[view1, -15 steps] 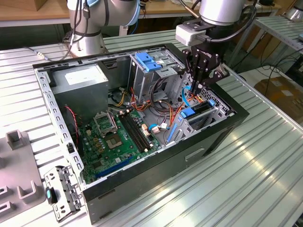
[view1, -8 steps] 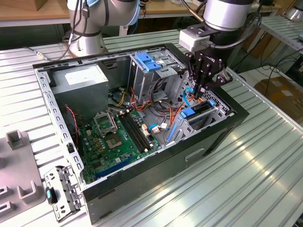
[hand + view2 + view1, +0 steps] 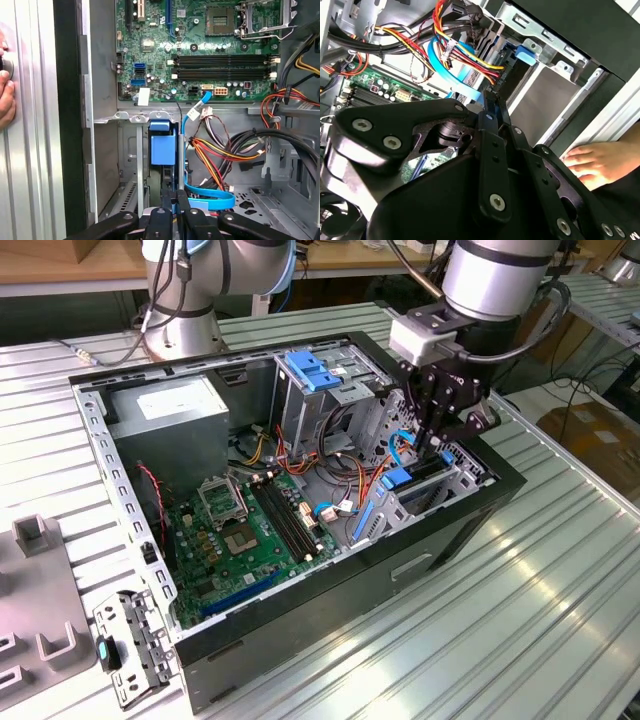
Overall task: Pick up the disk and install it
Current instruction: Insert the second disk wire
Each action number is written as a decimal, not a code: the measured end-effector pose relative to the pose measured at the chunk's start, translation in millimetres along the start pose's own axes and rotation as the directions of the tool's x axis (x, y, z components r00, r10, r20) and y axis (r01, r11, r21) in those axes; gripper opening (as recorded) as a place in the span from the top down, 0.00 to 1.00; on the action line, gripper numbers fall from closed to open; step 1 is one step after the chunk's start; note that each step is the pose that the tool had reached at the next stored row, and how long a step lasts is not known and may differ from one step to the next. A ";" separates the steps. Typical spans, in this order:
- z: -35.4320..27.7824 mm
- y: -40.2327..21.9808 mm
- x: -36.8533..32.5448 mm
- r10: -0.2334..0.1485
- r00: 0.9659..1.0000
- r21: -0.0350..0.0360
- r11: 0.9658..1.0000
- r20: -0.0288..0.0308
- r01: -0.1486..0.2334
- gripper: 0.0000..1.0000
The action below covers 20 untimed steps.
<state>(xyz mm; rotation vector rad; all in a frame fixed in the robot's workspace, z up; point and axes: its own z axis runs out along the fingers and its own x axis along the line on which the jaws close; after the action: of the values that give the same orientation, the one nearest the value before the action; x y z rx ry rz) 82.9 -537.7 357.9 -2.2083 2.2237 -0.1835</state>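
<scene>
The disk (image 3: 400, 480) is sitting on edge in the low drive cage (image 3: 465, 475) at the exterior view's right end of the open computer case (image 3: 330, 585). It is showing little more than its blue plastic carrier rails. In the first wrist view the disk (image 3: 162, 145) is appearing as a smooth, boxy blue block set in a narrow slot between stamped, bright sheet-metal walls. In the second wrist view one rounded blue tab of it (image 3: 525, 53) is poking out at the cage's rim, beside a flat grey metal face.

The gripper (image 3: 437, 440) is reaching down into that cage from above. Its matte black, bolted linkages are drawn together, so the claw (image 3: 494, 102) is looking clenched, with something thin most likely caught in it. Its tips (image 3: 175, 200) are sitting just beside the blue block's end.

A flat, glossy blue ribbon cable (image 3: 210, 202) is curling near the claw, next to a bundle of red, yellow and black wires (image 3: 220, 155). The green motherboard (image 3: 250, 530) is lying on the case floor, and a person's hand (image 3: 600, 160) is resting outside the case wall, on the ribbed aluminium table (image 3: 560, 590).
</scene>
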 end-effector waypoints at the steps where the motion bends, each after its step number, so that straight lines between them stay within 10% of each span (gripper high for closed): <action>1: 0.1 0.7 0.5 -0.005 1.000 0.001 1.000 0.002 0.005 0.84; 8: 2.2 1.7 5.0 -0.008 1.000 0.002 1.000 0.019 0.008 0.84; 10: 4.1 1.8 9.6 -0.005 0.998 0.002 1.000 0.057 0.005 0.84; 12: 6.3 1.6 16.6 0.000 0.997 0.002 1.000 0.072 0.000 0.84; 20: 8.4 1.1 16.5 0.010 0.997 0.001 1.000 0.075 -0.010 0.84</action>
<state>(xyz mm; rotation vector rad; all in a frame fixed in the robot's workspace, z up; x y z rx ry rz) 82.3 -554.8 350.8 -2.1647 2.1949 -0.1003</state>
